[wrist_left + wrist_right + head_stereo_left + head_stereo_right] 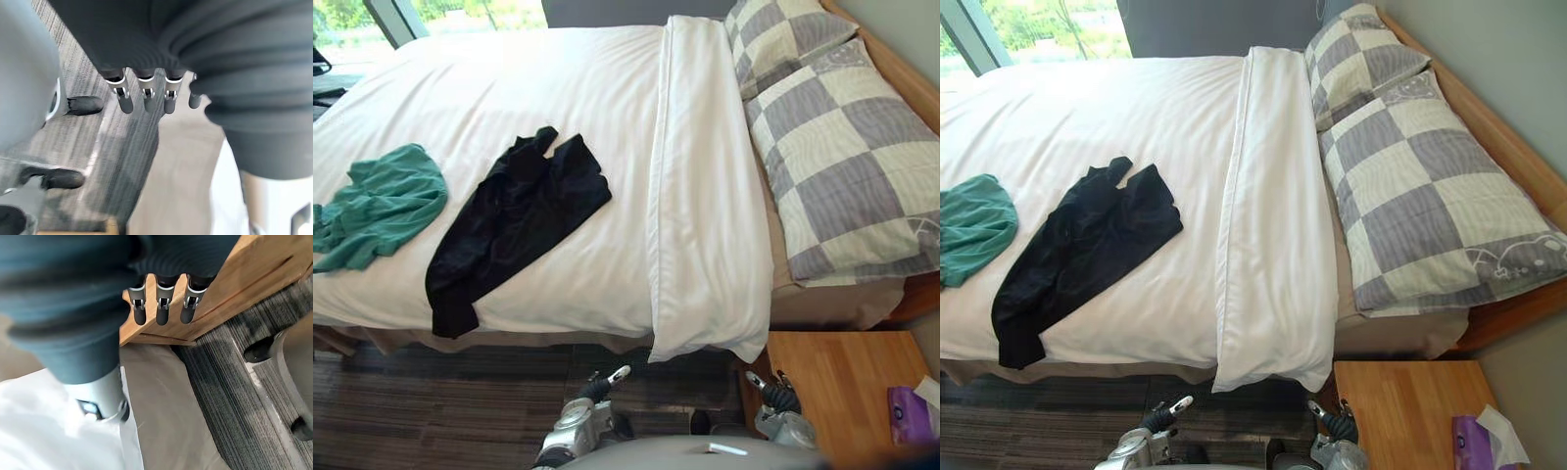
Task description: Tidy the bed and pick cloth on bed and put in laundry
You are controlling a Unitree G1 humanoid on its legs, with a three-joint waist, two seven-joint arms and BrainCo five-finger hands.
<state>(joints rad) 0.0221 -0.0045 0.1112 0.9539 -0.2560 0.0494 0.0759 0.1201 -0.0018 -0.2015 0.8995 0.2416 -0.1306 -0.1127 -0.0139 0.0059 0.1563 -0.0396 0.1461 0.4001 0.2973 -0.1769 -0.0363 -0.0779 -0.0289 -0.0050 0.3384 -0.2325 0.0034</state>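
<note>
A black garment (509, 220) lies crumpled on the white duvet (558, 108), one sleeve trailing toward the bed's near edge. Left of it a green cloth (382, 206) lies bunched near the edge. The duvet's folded-back border (705, 196) runs across the bed beside two checked pillows (852, 157). My left hand (604, 382) hangs low by the floor in front of the bed, fingers (146, 95) straight and holding nothing. My right hand (773, 392) hangs beside the wooden nightstand (847, 387), fingers (162, 308) straight and empty too.
A purple tissue box (909, 416) stands on the nightstand's far right. A wooden headboard (1489, 127) runs behind the pillows. Dark striped carpet (431, 411) covers the floor before the bed. Windows (1038, 24) stand beyond the foot of the bed.
</note>
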